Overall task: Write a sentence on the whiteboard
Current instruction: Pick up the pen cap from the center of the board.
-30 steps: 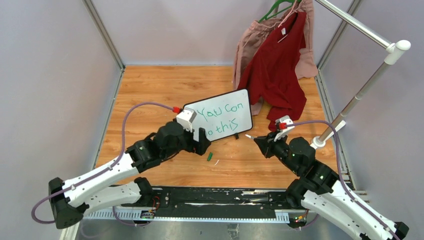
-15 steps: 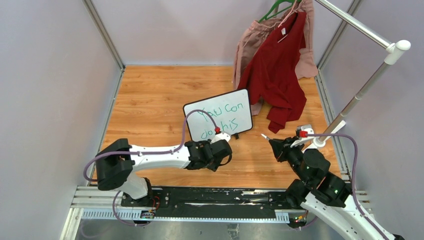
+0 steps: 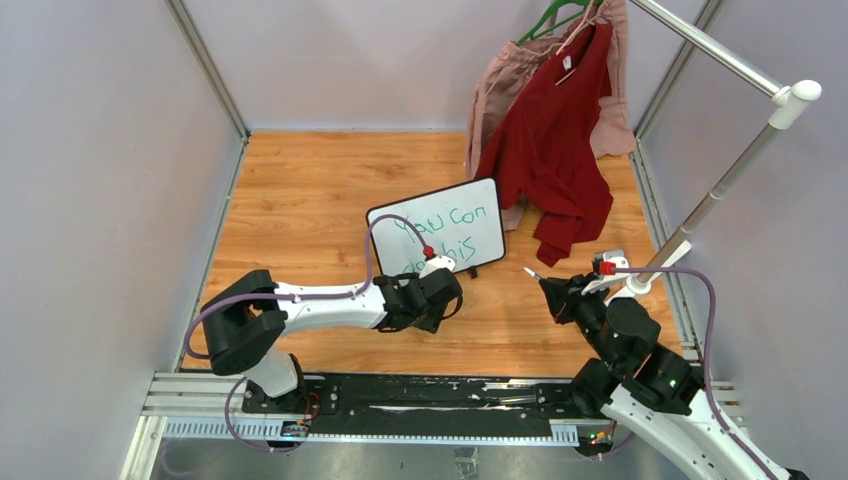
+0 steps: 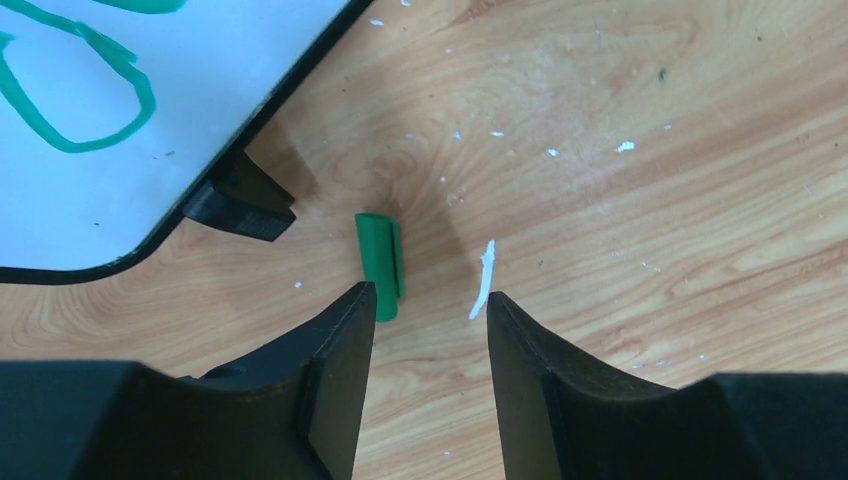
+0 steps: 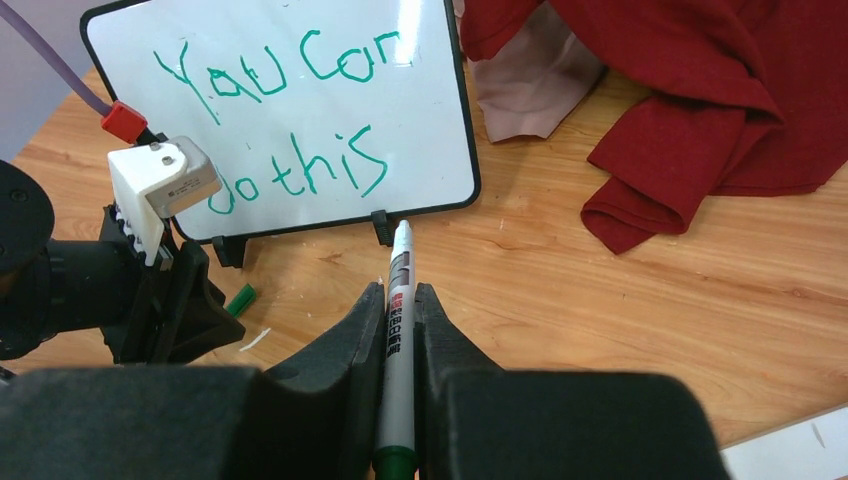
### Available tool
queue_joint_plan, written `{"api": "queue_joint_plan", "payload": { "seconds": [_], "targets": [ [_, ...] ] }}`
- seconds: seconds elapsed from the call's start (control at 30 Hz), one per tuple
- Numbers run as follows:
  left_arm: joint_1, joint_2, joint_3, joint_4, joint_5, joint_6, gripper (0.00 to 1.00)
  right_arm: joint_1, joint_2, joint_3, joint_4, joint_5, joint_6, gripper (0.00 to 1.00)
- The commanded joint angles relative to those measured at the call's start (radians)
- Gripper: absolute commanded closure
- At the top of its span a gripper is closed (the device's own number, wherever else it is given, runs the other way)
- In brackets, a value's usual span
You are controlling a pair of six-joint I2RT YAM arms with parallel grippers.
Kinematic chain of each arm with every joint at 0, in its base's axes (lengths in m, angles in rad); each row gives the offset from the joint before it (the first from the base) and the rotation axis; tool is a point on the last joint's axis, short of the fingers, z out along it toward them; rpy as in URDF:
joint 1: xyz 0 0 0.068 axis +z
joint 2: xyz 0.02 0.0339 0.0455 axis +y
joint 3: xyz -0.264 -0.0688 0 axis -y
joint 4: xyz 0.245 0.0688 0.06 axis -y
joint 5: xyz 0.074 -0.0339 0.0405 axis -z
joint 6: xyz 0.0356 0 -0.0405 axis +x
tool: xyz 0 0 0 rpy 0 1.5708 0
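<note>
Marker (image 5: pixel 402 250) clamped in right gripper (image 5: pixel 400 295). Jaws of left gripper (image 4: pixel 428 300) partly apart, gripping nothing; green cap (image 4: pixel 380 262) lies just beside one finger.

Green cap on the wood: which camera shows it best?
Left wrist view: the green cap lies large and sharp just ahead of the left tool, near the whiteboard. The right wrist view shows it small, beside that tool. In the top view the left arm hides it.
</note>
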Motion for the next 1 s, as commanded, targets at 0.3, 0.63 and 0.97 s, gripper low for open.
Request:
{"api": "queue_joint_plan", "payload": {
  "seconds": [0.3, 0.63, 0.97],
  "targets": [
    [0.075, -0.001, -0.025, 0.07, 0.048, 0.023, 0.51, 0.01, -0.007, -0.022, 0.013, 0.019, -0.002, 1.0],
    [0.1, 0.045, -0.019, 0.081, 0.085, 0.045, 0.55, 0.011, -0.01, -0.023, 0.017, 0.02, -0.007, 1.0],
    [0.102, 0.083, -0.032, 0.063, 0.124, 0.063, 0.62, 0.01, -0.033, -0.031, 0.017, 0.024, -0.003, 1.0]
  ]
}}
